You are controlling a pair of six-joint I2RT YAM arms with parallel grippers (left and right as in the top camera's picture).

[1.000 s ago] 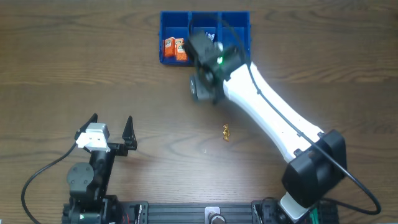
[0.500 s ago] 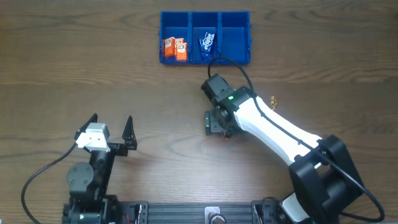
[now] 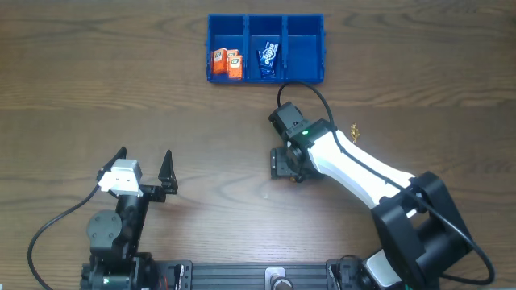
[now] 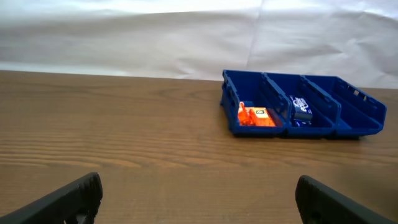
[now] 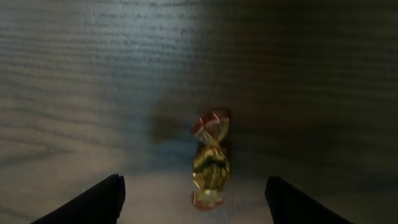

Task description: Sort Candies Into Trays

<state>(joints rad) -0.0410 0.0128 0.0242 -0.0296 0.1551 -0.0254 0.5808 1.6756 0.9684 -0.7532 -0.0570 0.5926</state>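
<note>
**Item under work.** The gold candy lies on the tabletop between my right jaws, a little nearer one of them. Its twisted ends point away from and toward my wrist. The right jaws stand wide apart, one on each side of it, gripping nothing. I judge this stance is deliberate, since closing from here would pinch the wrapper across its body rather than end to end.

**Not verifiable.** In the top view my right arm reaches up and left to just right of centre frame. Its wrist covers the candy there, so the height of the jaws above the tabletop cannot be confirmed. The lower twist of the wrapper is hard to make out in shadow.

**Second item.** Another gold candy lies on the tabletop right of centre, close beside the right arm's cable. It is too small to describe further.

**Destination.** The blue tray stands at upper centre, well apart from both gold candies.
- The left compartment holds three orange candies.
- The middle compartment holds two blue candies.
- As each kind has its own compartment, I judge the gold ones are due for the right compartment.

**Left side.** My left jaws stand wide open at lower left of the top view, holding nothing. I judge they are parked there to keep out of the right arm's way.
</note>
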